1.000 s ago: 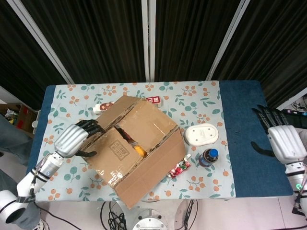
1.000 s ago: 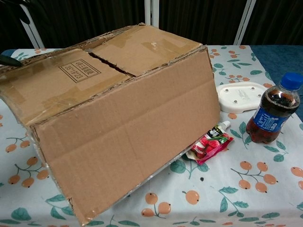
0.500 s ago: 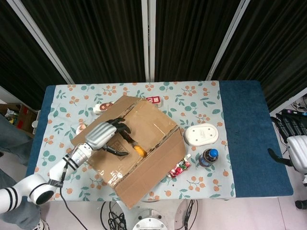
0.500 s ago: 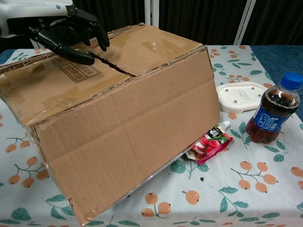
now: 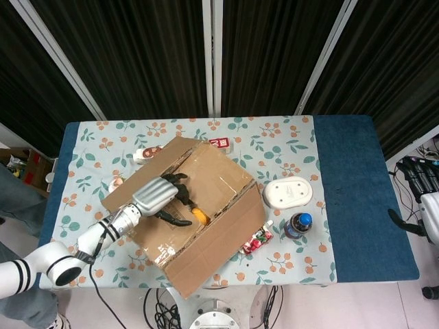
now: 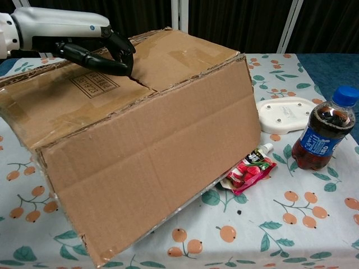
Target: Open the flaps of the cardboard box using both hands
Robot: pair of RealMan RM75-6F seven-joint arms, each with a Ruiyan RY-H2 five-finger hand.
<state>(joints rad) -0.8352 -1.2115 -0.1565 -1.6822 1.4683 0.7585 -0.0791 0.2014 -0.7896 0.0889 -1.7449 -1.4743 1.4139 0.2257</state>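
The cardboard box (image 5: 188,212) stands turned at an angle on the table (image 5: 343,205), filling its middle and reaching to the front edge. Its top flaps are mostly closed, with a dark gap between them where something orange shows. The left hand (image 5: 163,195) lies on top of the box with its dark fingers (image 6: 115,47) curled down into this gap; whether they grasp the flap edge I cannot tell. The right hand (image 5: 426,205) is beyond the right edge of the table, fingers apart, holding nothing. A cola bottle (image 6: 325,129), a white dish (image 6: 286,115) and a red pouch (image 6: 249,167) are beside the box on the right
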